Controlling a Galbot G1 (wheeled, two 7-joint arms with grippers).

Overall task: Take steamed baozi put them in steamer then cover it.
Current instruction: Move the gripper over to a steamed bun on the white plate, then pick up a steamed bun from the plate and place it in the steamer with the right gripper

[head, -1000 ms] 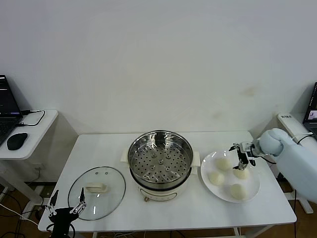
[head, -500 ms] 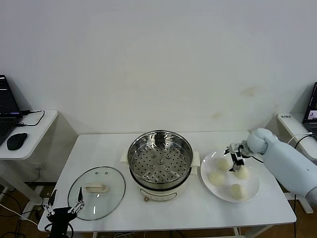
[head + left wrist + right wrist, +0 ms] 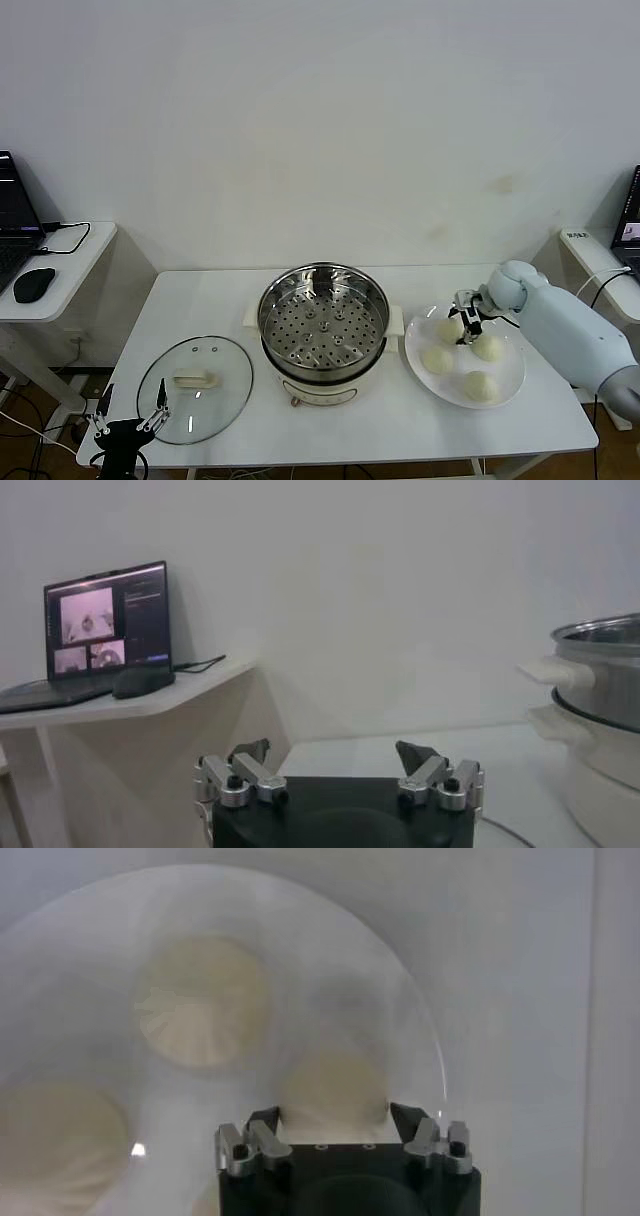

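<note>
Four cream-white buns [image 3: 462,356] on a white plate [image 3: 510,381] at the table's right end, at about 3 o'clock from the steamer [image 3: 324,330]. Smooth and round from the head view; pleated top visible on one bun in the right wrist view, the rest blurred there and one cut off at the edge. Bun [image 3: 450,329] at the plate's 10 o'clock partly hidden behind the right gripper [image 3: 467,322]. Same bun [image 3: 333,1086] framed between the two fingertips [image 3: 266,1120] in the right wrist view, jaws narrowed around its sides; actual contact hard to make out.

Steamer at table centre: shiny steel pot, perforated tray bare, white base with side handles; front of base cut off in the left wrist view. Glass lid [image 3: 195,388] with cream handle flat on the table at 8 o'clock from the steamer.

Left gripper [image 3: 130,423] held well above the table's front left corner, at 7 o'clock from the lid, jaws spread wide, nothing between them.

Laptop [image 3: 105,620] and mouse [image 3: 143,682] on a side shelf [image 3: 130,701] at far left; laptop partly cut off in the head view.
</note>
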